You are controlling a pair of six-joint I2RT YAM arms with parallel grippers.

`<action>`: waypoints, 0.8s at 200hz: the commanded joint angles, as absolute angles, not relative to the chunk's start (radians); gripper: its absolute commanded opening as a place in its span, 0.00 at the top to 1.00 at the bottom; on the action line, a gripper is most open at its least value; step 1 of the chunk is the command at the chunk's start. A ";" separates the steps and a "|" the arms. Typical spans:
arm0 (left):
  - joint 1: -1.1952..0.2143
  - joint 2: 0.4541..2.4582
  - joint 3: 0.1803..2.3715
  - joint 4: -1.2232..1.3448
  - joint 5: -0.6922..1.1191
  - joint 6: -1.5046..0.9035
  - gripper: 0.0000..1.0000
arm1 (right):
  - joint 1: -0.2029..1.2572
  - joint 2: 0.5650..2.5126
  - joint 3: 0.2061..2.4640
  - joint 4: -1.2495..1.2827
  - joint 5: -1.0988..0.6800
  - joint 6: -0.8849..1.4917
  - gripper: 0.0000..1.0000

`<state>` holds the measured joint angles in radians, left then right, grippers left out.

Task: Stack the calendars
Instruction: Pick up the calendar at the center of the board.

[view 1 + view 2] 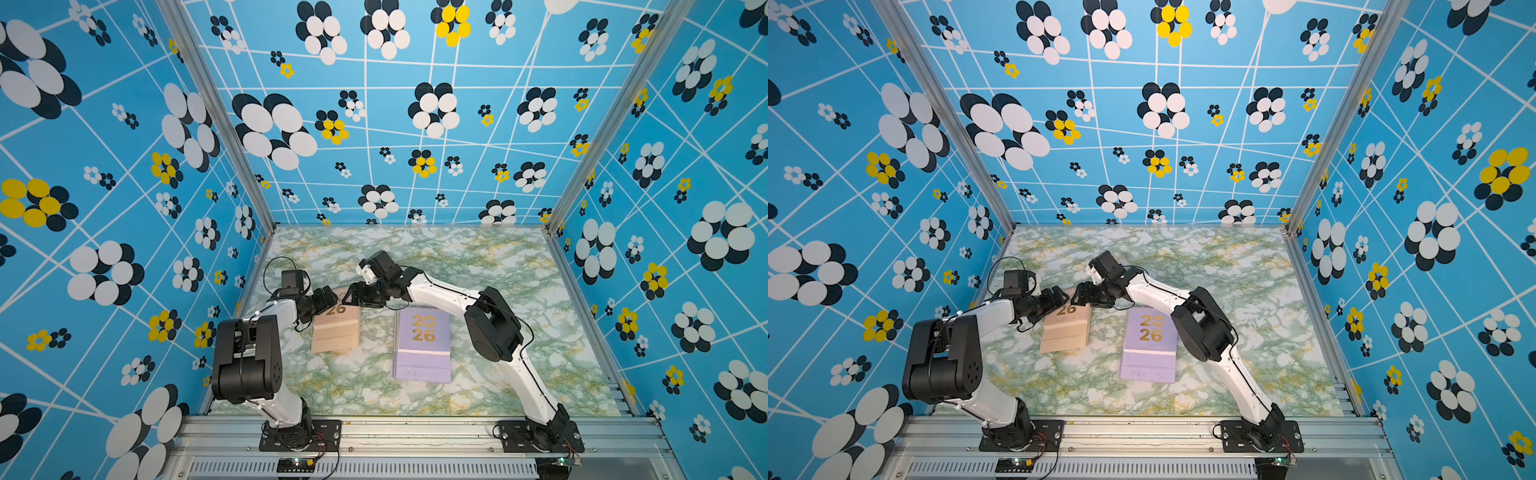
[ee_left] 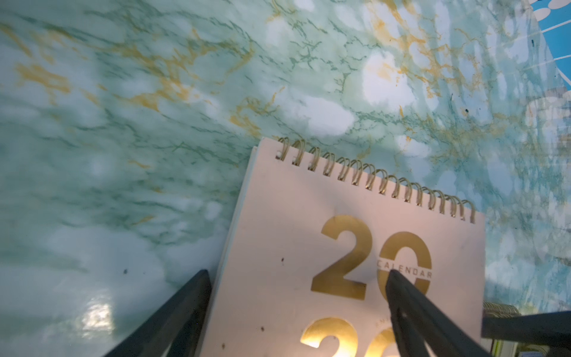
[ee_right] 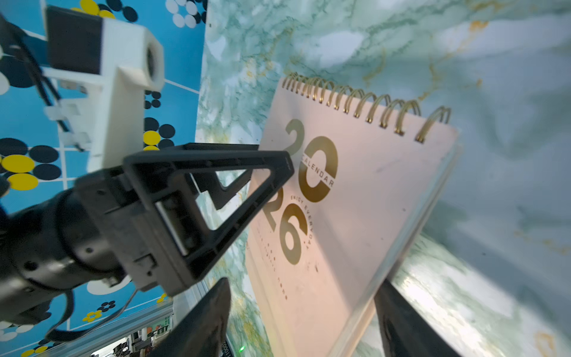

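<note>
A peach-pink calendar (image 1: 336, 330) (image 1: 1065, 332) with gold "20 26" lies left of centre on the marble table, its spiral end under both grippers. A lavender calendar (image 1: 423, 349) (image 1: 1149, 353) lies flat to its right. My left gripper (image 1: 328, 298) (image 2: 297, 272) is open over the peach cover (image 2: 278, 247), with one finger off the side edge and the other finger (image 2: 411, 309) above the "20". My right gripper (image 1: 353, 295) (image 3: 301, 290) is open and straddles the peach calendar (image 3: 355, 201) at its side edge, its fingers (image 3: 213, 309) apart from it.
The marble tabletop (image 1: 498, 266) is bounded by blue flowered walls with metal posts (image 1: 552, 226) at the back corners. Both arm bases sit on the aluminium rail (image 1: 415, 432) at the front. The left gripper's black finger (image 3: 216, 201) crosses the right wrist view.
</note>
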<state>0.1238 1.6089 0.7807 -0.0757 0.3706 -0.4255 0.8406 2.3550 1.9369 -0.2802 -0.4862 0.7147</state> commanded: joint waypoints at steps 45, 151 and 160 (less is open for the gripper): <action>0.116 1.539 0.737 0.009 0.547 -0.442 0.15 | 0.858 2.321 1.924 -0.178 -0.552 0.733 0.33; 0.126 1.456 0.701 0.054 0.540 -0.456 0.16 | 0.842 2.314 1.896 -0.214 -0.512 0.746 0.82; 0.128 1.453 0.700 0.058 0.541 -0.457 0.16 | 0.840 2.315 1.896 -0.212 -0.514 0.748 0.86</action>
<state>0.1291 1.4872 0.7078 0.0078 0.4824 -0.4484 0.8345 2.3451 1.9015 -0.2230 -0.5083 0.7547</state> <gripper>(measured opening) 0.840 0.186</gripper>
